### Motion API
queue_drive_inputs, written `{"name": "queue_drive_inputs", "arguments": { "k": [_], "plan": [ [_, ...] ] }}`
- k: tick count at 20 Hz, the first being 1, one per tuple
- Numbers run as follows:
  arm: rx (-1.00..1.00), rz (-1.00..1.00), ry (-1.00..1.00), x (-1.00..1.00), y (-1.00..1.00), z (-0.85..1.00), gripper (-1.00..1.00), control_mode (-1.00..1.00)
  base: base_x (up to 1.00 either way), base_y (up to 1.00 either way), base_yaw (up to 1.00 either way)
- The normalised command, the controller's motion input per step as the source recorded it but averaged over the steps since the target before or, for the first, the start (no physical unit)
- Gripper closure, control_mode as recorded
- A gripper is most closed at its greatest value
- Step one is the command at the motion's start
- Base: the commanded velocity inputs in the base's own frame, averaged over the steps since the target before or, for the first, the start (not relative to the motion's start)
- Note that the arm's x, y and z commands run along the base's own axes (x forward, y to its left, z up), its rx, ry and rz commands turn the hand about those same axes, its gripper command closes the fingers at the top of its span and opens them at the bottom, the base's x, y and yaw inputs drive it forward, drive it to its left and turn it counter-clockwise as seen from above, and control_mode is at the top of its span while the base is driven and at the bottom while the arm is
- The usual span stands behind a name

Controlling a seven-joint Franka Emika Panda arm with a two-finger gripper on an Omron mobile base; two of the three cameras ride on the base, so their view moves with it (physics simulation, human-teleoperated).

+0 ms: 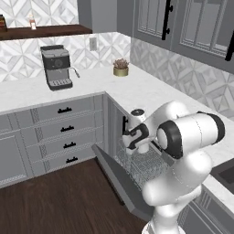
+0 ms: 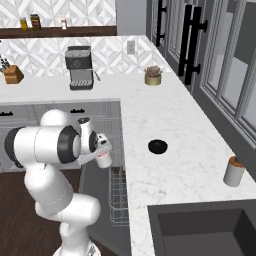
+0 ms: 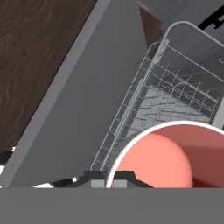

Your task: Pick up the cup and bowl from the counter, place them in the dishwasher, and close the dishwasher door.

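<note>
Your arm is glossy white all over, built from fat rounded segments that swell into smooth, almost spherical shells at the joints. Dark grey to black rings band some joints where two shells meet; you see two wide black bands circling the big drum-shaped link in the right base view. The wrist narrows to a small white block with black trim. Your gripper carries short dark fingertips. No cables or screws can be made out.
</note>
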Motion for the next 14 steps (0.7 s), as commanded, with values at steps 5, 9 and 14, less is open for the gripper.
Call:
{"name": "queue_drive_inputs", "arguments": {
  "k": [5, 9, 14],
  "plan": [
    [-0.25, 0.38, 0.16, 0.35, 0.02, -0.30, 1.00, -1.00, 0.00, 0.00, 0.00],
    [-0.23, 0.36, 0.04, 0.33, -0.01, -0.45, 1.00, -1.00, 0.00, 0.00, 0.00],
    [-0.05, 0.29, 0.00, 0.35, -0.23, -0.52, 1.00, -1.00, 0.00, 0.00, 0.00]
  ]
}}
